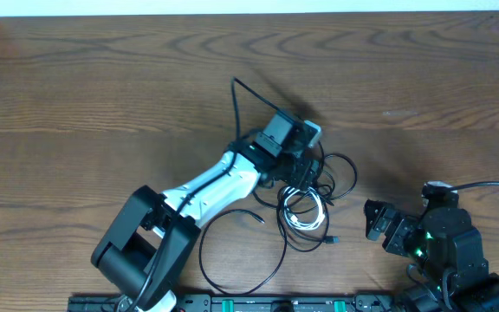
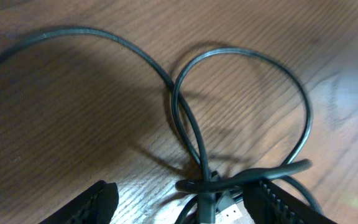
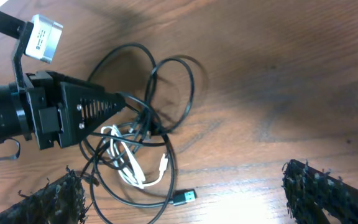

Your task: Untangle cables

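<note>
Currently on wooden counter (image 1: 102, 87): tangle of black cables (image 1: 343, 178) and one white cable (image 3: 129, 169), centre-right, white coil lying among black loops. Blue-tipped plug (image 3: 185, 198) at tangle's near edge. Left hand (image 2: 182, 188): fingers apart, straddling a black crossing, nothing clamped. Right hand (image 1: 372, 220): fingers apart, empty, just right of tangle, not touching.

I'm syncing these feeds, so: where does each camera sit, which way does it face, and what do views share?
Overhead: above the table, facing straight down; both arms, left gripper at the cables.
Left wrist: on the left arm, facing down close at a black cable loop; own fingers at bottom corners.
Right wrist: on the right arm, facing the cables from the side; right gripper fingers at bottom corners.
Shared: overhead and right wrist both show the left gripper and white cable.
</note>
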